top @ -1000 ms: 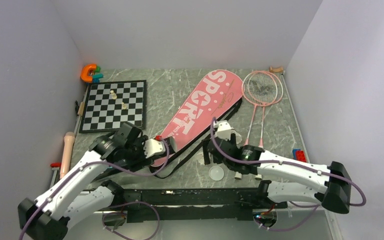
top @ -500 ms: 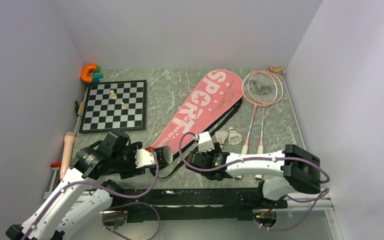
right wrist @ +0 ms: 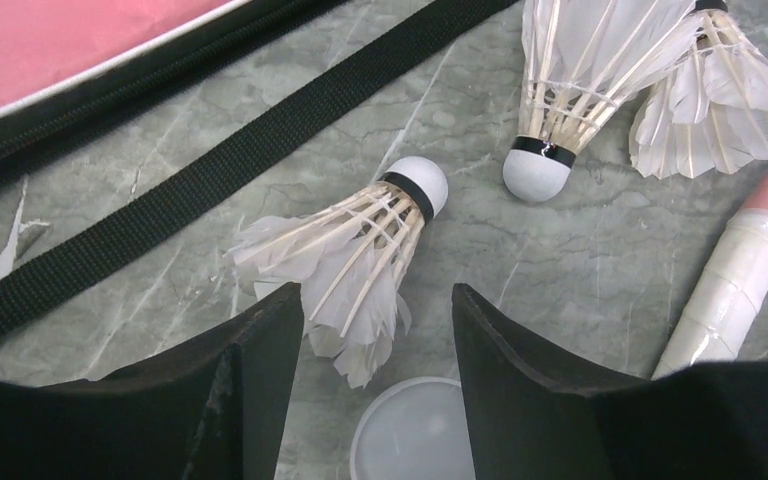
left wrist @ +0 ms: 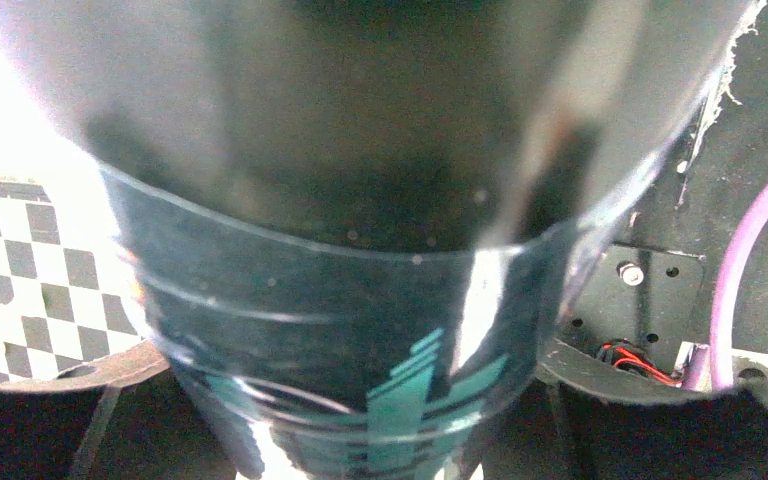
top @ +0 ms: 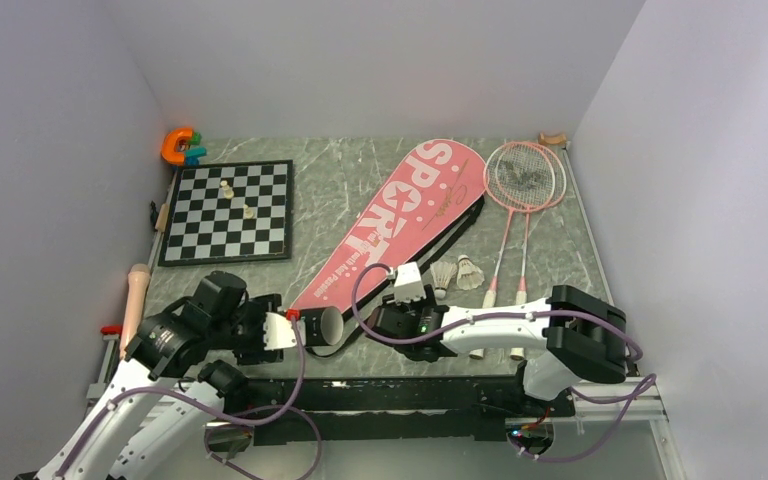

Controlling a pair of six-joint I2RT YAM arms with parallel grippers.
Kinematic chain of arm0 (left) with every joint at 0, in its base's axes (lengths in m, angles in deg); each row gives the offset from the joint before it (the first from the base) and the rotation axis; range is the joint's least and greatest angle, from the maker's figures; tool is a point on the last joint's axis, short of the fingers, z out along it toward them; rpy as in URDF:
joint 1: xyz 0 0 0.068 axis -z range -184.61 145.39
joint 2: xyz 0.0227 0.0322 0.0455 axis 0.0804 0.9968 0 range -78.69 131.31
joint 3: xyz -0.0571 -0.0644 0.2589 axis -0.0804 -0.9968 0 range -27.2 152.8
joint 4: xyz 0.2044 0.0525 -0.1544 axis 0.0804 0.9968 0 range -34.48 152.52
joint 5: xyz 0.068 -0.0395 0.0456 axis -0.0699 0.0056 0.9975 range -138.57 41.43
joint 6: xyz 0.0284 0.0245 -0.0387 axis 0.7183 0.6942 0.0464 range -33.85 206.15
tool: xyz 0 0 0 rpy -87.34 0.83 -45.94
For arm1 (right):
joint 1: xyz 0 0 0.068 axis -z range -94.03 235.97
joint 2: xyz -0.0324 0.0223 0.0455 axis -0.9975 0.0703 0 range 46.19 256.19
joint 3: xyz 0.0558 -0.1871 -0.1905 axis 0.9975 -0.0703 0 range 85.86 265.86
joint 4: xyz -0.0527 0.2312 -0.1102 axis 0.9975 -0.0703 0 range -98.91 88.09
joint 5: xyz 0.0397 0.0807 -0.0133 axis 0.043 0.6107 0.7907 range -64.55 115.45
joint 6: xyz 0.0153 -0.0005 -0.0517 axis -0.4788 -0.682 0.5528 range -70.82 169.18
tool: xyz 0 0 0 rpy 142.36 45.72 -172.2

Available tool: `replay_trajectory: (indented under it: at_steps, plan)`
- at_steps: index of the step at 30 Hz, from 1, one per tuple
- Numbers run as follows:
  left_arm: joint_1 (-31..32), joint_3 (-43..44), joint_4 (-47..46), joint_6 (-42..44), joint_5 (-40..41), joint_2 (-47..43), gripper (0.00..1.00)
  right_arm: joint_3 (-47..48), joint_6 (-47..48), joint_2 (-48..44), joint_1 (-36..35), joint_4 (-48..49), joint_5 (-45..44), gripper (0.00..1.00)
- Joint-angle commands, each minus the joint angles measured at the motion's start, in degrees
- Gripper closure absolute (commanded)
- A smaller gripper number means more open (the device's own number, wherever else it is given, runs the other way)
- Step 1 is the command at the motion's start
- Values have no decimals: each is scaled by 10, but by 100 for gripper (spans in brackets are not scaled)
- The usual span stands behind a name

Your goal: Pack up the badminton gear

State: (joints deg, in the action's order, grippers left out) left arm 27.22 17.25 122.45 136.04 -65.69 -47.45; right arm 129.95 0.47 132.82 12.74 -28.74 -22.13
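Left gripper (top: 298,324) is clenched on the long black tube (top: 327,325), held level above the table's (top: 360,190) near edge with its round end toward 3 o'clock (in the left wrist view the glossy dark wall fills almost everything). Just at 3 o'clock of that end the right gripper (right wrist: 375,340) hangs with jaws apart over one feather shuttlecock (right wrist: 360,260). The shuttlecock lies on its side, cork toward 1 o'clock, with its feather skirt between the fingers (right wrist: 260,390); whether they touch it I cannot tell. A round translucent lid (right wrist: 415,435) lies at 6 o'clock of it.

Two more shuttlecocks (right wrist: 580,70) lie together at 1 o'clock, near the white handles of the pink rackets (top: 523,180). The pink bag (top: 400,220) lettered "SPORT" stretches from 7 to 1 o'clock, its black strap (right wrist: 240,170) loose beside it. At 9 o'clock of the bag sits the chessboard (top: 228,210), with the orange U-shaped toy (top: 175,145) at its 11 o'clock.
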Motion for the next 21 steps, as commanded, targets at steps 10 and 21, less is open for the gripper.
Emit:
replay_trajectory:
  at_steps: [10, 21]
  plan:
    - [-1, -9, -13, 49, -59, -27, 73, -44, 4, -43, 12, 80, -26, 66]
    - [-1, -36, -81, 47, -46, 2, 89, -18, 79, -202, 13, 56, 51, 98]
